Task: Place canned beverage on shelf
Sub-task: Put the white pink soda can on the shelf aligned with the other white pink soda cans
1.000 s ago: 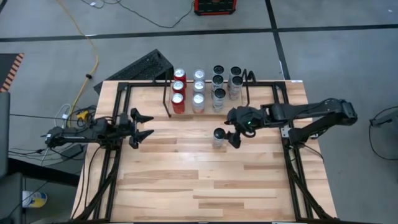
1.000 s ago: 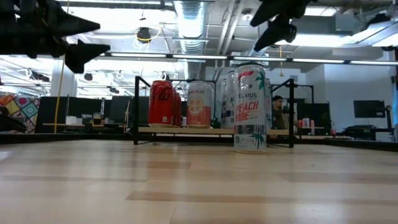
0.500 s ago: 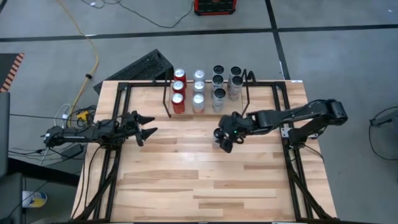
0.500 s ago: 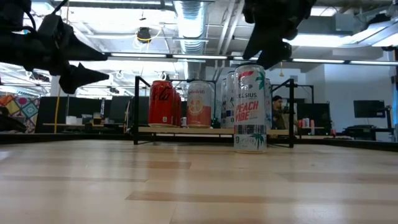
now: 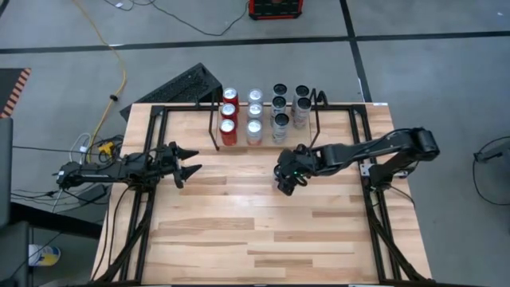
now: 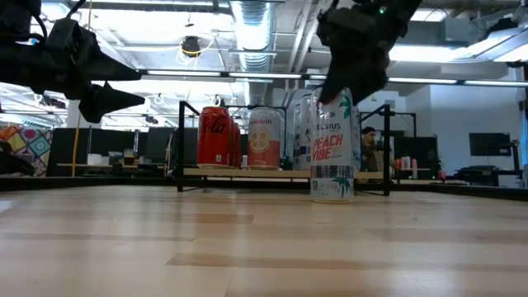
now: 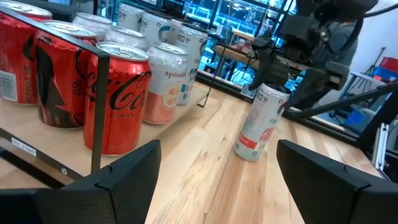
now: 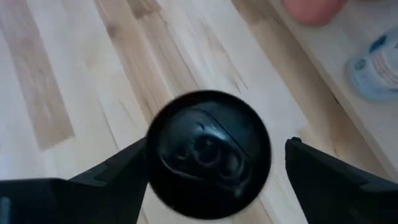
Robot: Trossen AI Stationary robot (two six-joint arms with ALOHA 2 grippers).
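The left gripper [image 5: 186,163] hangs above the table's [image 5: 239,231] left side with fingers spread and nothing between them, well apart from the cans. The right gripper [image 5: 285,177] is spread wide over the top of the lone white can [image 6: 332,147], one finger to each side, not pinching it. A second ago it stood just right of the can; now it has slid over it and dropped lower. Just beyond it the shelf [image 5: 267,127] holds four rows of cans; bare wood lies nearer
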